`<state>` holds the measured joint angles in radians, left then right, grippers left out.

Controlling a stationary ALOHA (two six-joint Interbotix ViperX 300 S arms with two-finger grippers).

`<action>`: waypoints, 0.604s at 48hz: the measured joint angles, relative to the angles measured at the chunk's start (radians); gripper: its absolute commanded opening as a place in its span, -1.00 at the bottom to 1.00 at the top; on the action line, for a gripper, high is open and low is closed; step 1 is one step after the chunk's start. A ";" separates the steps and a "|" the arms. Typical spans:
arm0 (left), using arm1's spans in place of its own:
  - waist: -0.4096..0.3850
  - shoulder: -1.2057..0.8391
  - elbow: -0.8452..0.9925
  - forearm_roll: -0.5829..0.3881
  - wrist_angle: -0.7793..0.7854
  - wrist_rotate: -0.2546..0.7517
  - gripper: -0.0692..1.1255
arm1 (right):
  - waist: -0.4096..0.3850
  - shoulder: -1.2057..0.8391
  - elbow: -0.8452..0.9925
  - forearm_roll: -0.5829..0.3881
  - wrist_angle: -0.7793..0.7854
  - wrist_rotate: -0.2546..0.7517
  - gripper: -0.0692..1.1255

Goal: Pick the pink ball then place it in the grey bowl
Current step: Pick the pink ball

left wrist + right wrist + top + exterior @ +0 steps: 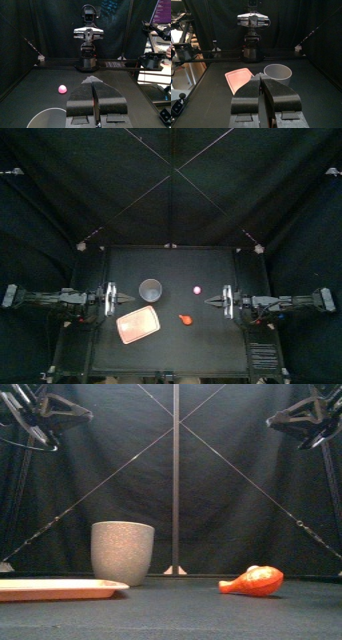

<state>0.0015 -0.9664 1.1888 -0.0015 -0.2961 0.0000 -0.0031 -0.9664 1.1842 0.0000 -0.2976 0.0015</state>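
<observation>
The small pink ball (198, 288) lies on the table behind the middle, to the right of the tall grey speckled cup (151, 288). In the left wrist view the pink ball (62, 89) lies ahead of my jaws, with the grey cup's rim (45, 116) close by. My left gripper (110, 300) rests at the table's left side and is shut on nothing (93, 80). At the right side my right gripper (222, 300) is also shut and holds nothing (261, 76); it faces the grey cup (278, 71). The front view shows only the top of the ball.
A flat pink tray (139, 324) lies at the front left, in front of the cup. A red-orange toy (186, 318) lies near the middle front, seen low and right in the front view (254, 580). The pink tray (240, 79) also shows ahead of the right jaws.
</observation>
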 measured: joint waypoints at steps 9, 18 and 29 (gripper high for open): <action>0.002 0.005 0.015 -0.002 -0.015 0.000 -0.88 | -0.074 0.063 0.000 -0.020 0.003 0.002 -0.78; 0.003 0.005 0.034 -0.003 -0.037 0.000 -0.88 | -0.206 0.219 0.014 -0.017 0.003 0.012 -0.43; 0.003 0.005 0.040 -0.017 -0.040 -0.002 -0.88 | -0.276 0.411 0.011 0.060 0.003 0.015 0.55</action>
<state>0.0046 -0.9618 1.2287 -0.0184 -0.3359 -0.0015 -0.2792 -0.5553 1.1950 0.0598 -0.2945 0.0169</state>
